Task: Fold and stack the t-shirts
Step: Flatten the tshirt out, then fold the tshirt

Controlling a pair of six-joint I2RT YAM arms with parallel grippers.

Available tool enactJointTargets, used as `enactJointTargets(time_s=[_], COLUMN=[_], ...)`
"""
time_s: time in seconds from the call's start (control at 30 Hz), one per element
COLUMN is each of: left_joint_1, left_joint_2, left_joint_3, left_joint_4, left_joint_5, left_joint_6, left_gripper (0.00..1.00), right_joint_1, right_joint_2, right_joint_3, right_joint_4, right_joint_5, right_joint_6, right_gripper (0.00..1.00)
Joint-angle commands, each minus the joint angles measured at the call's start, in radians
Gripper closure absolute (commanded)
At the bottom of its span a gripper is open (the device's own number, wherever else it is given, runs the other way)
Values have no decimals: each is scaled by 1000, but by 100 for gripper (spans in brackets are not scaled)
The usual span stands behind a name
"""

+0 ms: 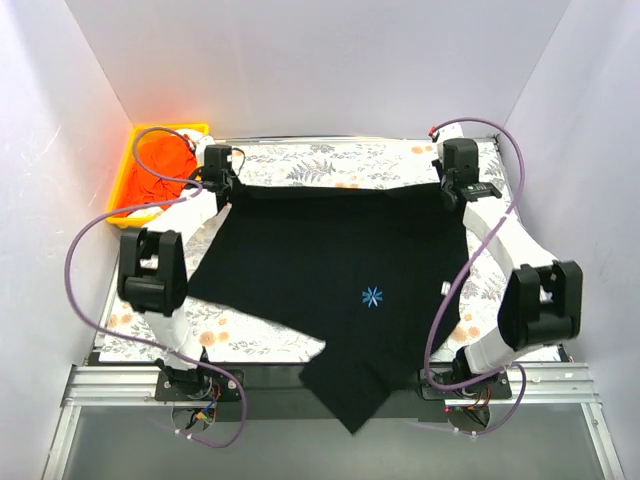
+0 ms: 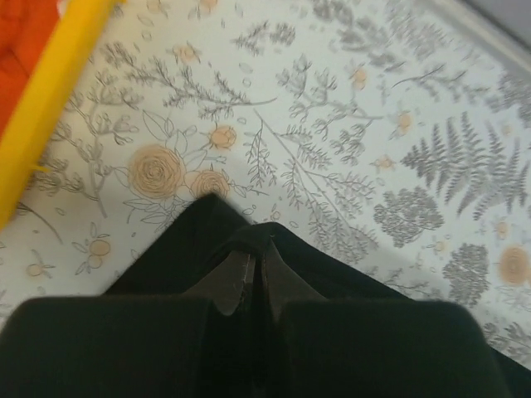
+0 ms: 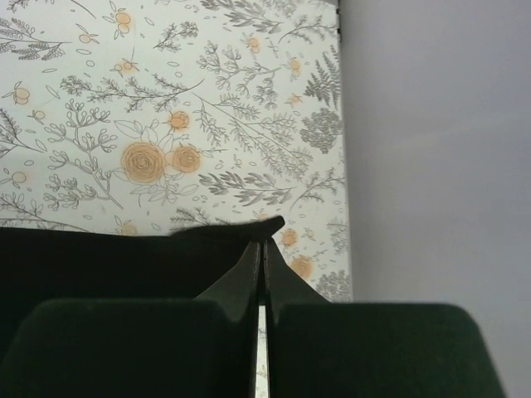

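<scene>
Corners of the black t-shirt (image 1: 320, 260) sit clamped in left hand (image 1: 232, 195) and right hand (image 1: 448, 195); a sleeve overhangs the table (image 1: 250, 335).

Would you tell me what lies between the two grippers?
In the top view, the straight far edge of the black t-shirt runs from the left gripper to the right gripper; nothing else.

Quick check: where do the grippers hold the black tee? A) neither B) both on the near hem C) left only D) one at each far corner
D: left gripper and right gripper each pinch a far corner of the black t-shirt, edge stretched between them.
</scene>
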Motion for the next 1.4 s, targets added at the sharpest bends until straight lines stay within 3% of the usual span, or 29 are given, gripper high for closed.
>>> enactJointTargets(time_s=[0.0, 0.13, 0.3, 0.5, 0.73, 1.2, 1.37], left_joint_1=[37, 52, 67, 81, 98, 135, 139], left_joint_2=[66, 182, 264, 255, 241, 262, 267], left_joint_3=[49, 136, 257, 291, 307, 350, 308], left_joint_4=[52, 54, 24, -14, -32, -77, -78], left_joint_5=[40, 89, 149, 182, 195, 251, 226], left_joint_6=[-38, -41, -47, -56, -27, 31, 30], left_gripper=[100, 100, 100, 100, 100, 100, 100], right_joint_1=[-45, -64, -65, -86, -120, -149, -151], right_joint_2=[73, 219, 304, 275, 229, 187, 180], right_joint_3=[49, 135, 271, 318, 379, 393, 289], right_joint_4=[146, 119, -53, -292, -513, -627, -628], right_joint_5=[-25, -69, -105, -145, -305, -450, -474], right_joint_6=[46, 70, 142, 308, 447, 517, 535], right_gripper=[99, 99, 99, 99, 99, 99, 99])
